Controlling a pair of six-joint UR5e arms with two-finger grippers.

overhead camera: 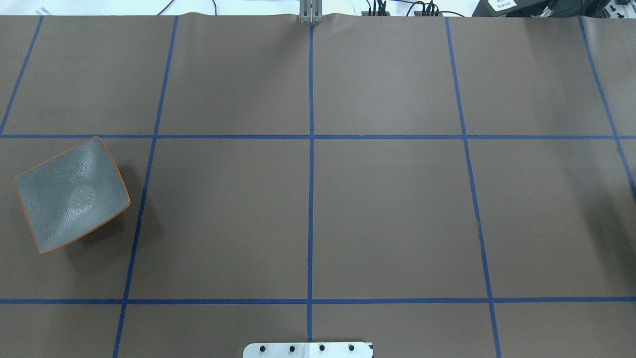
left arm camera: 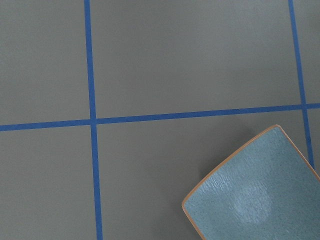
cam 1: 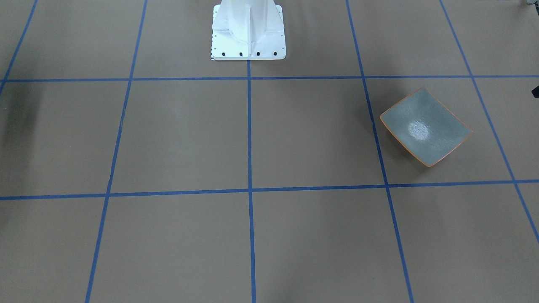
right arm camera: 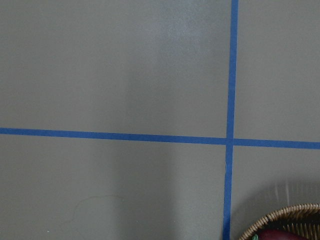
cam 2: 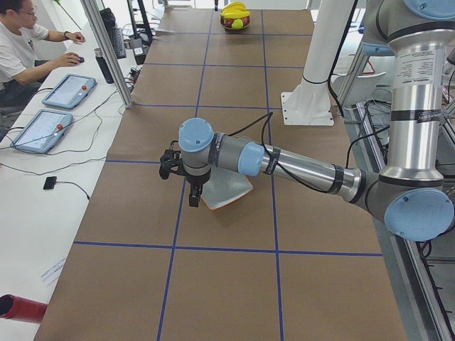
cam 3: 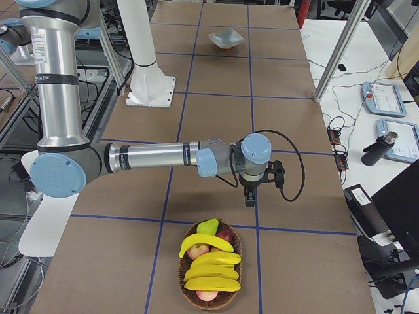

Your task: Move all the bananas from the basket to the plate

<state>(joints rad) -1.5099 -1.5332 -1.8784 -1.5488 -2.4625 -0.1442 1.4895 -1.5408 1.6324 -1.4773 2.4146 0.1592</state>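
Bananas (cam 3: 213, 260): four, in basket (right arm camera: 280, 216) near right hand (cam 3: 251, 196); plate (cam 2: 231, 190) by left hand (cam 2: 193, 192). Whether either hand is open cannot be told. Best: grip topmost banana mid-length, lift straight.

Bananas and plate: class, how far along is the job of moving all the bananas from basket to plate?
Done: nothing; the plate is bare. In hand: nothing carried; the right gripper hangs beside the basket, the left gripper near the plate. Left: all the bananas lie in the basket, each to be moved.
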